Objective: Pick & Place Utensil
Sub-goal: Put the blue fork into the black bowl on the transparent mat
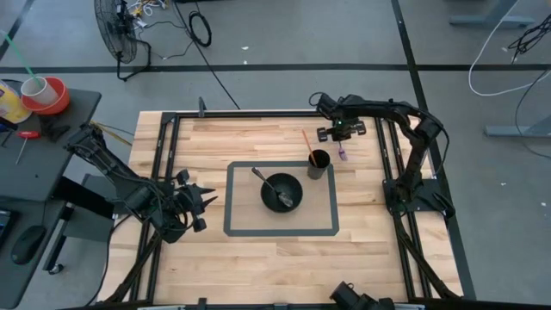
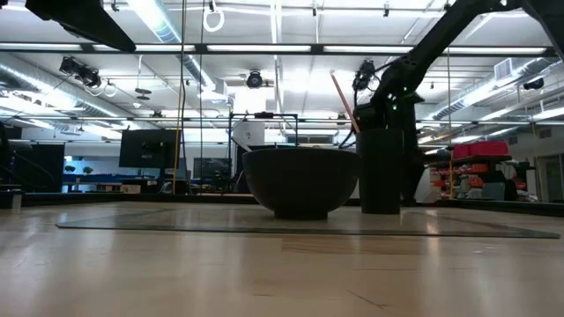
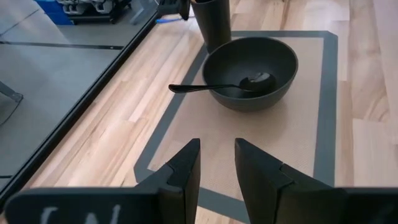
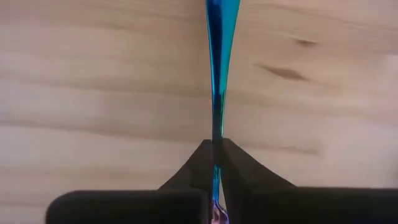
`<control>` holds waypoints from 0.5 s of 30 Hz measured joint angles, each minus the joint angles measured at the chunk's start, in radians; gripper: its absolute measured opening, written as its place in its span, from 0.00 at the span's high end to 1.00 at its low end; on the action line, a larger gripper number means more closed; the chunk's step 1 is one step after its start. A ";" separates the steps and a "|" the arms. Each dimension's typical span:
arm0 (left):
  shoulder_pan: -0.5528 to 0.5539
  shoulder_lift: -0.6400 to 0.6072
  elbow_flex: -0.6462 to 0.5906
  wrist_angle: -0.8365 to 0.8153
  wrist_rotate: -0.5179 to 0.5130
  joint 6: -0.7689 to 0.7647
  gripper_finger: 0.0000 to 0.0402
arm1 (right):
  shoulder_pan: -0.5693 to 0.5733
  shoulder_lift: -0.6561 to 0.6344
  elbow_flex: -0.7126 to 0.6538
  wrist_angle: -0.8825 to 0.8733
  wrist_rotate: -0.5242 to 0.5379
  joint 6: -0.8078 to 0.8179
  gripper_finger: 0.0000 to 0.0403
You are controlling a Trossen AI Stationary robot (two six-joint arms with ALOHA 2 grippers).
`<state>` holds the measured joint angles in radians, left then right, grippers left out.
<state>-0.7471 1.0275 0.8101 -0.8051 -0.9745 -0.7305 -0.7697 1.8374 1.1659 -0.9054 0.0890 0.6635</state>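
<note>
Wooden surface (image 1: 258, 258) lies under us: our right pincer (image 4: 216, 163) pinches a blue utensil (image 4: 217, 74) beside the cup (image 1: 318, 164), while our left pincer (image 3: 216, 163), slightly parted and empty, faces the bowl (image 3: 252, 71).

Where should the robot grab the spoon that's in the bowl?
Grab the spoon by its handle, which sticks out over the bowl rim with bare mat beneath. Coming from above should suit, fingers either side of the thin handle. The left gripper waits closest, open.
</note>
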 joint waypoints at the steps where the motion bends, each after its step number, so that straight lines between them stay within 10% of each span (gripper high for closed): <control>1: 0.000 0.000 0.000 0.000 0.000 0.000 0.74 | 0.004 -0.012 0.000 -0.021 0.017 0.001 0.95; 15: 0.000 0.000 0.000 0.000 0.000 0.000 0.74 | 0.200 -0.351 0.000 -0.074 0.232 0.097 0.96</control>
<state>-0.7471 1.0275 0.8101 -0.8055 -0.9749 -0.7307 -0.5695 1.4862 1.1656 -0.9794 0.3213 0.7609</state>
